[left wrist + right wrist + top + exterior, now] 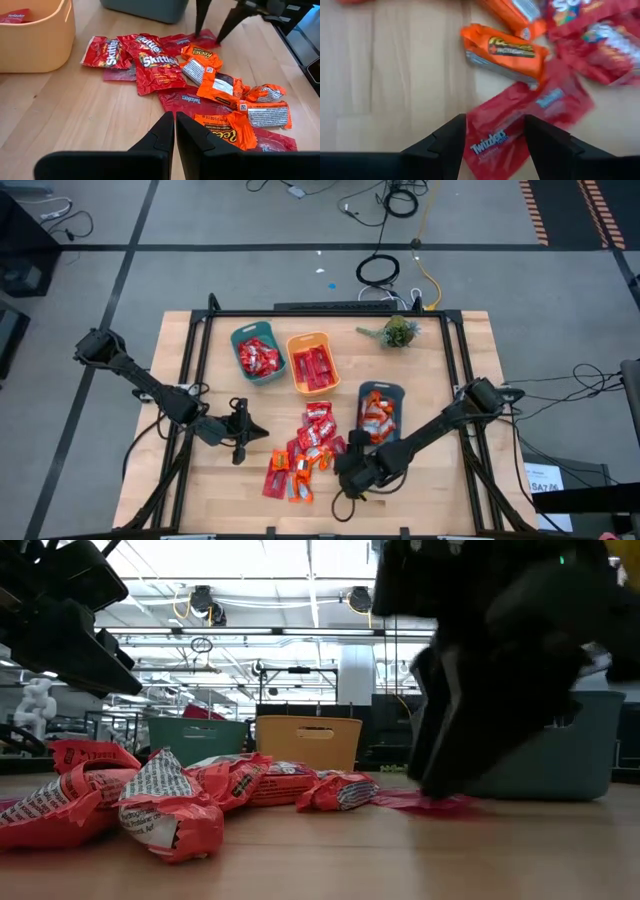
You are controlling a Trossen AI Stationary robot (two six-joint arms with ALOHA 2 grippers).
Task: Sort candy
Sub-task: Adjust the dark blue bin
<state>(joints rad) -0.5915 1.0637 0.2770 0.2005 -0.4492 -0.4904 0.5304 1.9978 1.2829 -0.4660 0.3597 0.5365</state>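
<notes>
The flat red Twizzlers wrapper (495,137) is lying between the right gripper's (495,131) spread fingers; thin film may be slipping free. The left gripper (175,131), fingers together, is waiting nearby.

Teal bin (257,356), orange bin (312,364), grey bin (381,411) — plant (398,332) (far corner).

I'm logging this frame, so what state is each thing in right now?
Left gripper: shut, empty, beside the pile.
Right gripper: open, fingers straddling a Twizzlers packet.
Loose candy: unsorted on the table.
Teal bin, orange bin, grey bin: upright, holding candy.
</notes>
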